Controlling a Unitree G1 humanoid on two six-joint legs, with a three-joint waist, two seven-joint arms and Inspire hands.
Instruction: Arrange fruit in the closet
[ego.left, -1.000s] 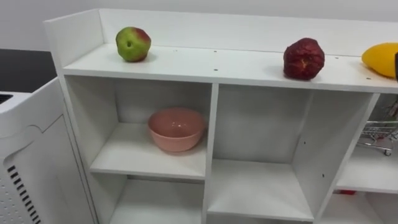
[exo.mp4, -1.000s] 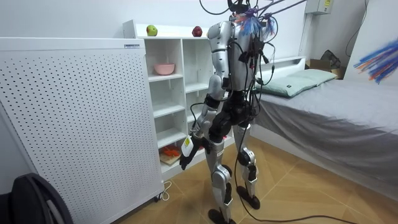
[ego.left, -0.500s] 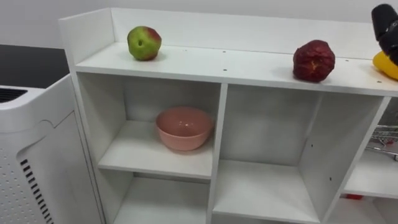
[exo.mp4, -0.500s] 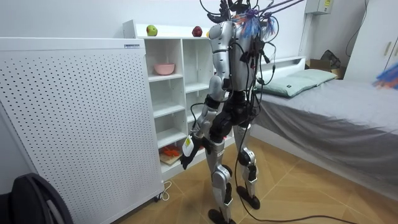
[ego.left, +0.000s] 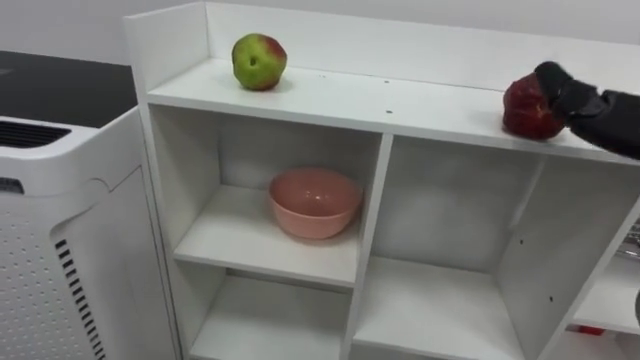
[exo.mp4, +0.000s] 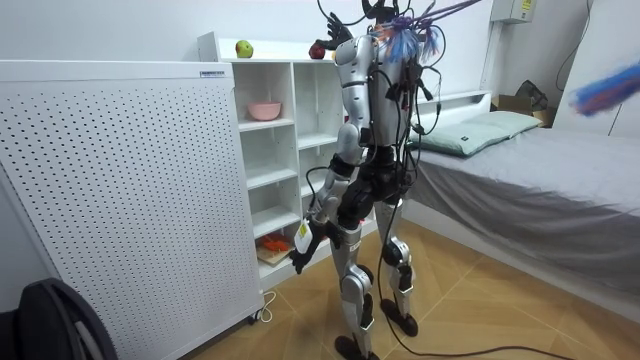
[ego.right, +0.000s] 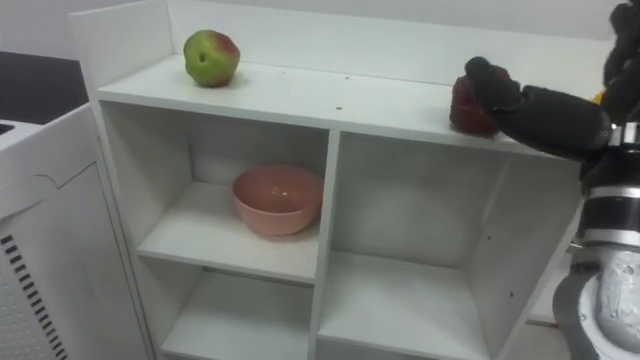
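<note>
A green-and-red apple (ego.left: 259, 62) sits at the left of the white closet's top shelf (ego.left: 400, 105). Further right on that shelf is a dark red fruit (ego.left: 525, 108). My right hand (ego.right: 540, 112) reaches in from the right, its thumb across the front of the fruit and its other fingers raised to the right of it. A sliver of a yellow fruit (ego.right: 602, 97) shows behind that hand. A pink bowl (ego.left: 314, 203) stands in the upper left compartment. In the room view I stand facing the closet, right arm raised to the top shelf, and my left hand (exo.mp4: 300, 248) hangs by my thigh.
A white perforated cabinet (ego.left: 60, 250) stands against the closet's left side. The compartments (ego.left: 430, 310) beside and below the bowl are bare. In the room view a bed (exo.mp4: 520, 170) lies to my right.
My right hand has come in from the right to the dark red fruit. The whole picture has shifted, so the head camera has moved; the fruit and the bowl lie as before.
</note>
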